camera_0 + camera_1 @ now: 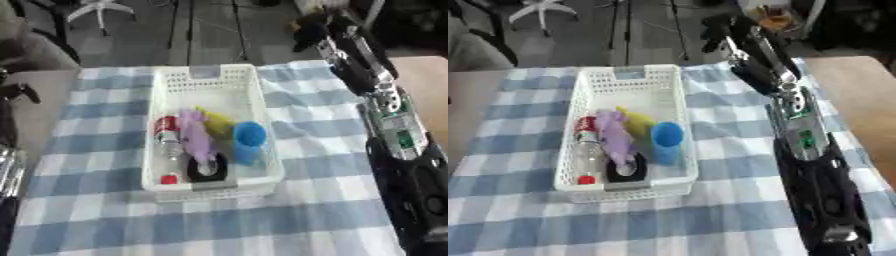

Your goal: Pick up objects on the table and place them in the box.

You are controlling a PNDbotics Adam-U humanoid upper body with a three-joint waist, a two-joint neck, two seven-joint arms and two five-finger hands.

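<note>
The right arm (815, 190) rose from nearest the camera to its robot hand (721, 31), whose fingers I couldn't read. The basket (588, 85), nearer and leftward, held everything; checked counter (710, 220) bare, placing looked finished.

box (213, 80): white perforated plastic, matt | tablecloth (324, 210): blue-white checked cloth, soft, matt | bottle (586, 145): clear glossy plastic, red cap and label | cup (667, 141): blue smooth plastic | purple toy (197, 137): soft-looking, matt | right arm (805, 140): black glossy casing, silver metal joints | table edge (859, 85): bare wood-tone, smooth
</note>
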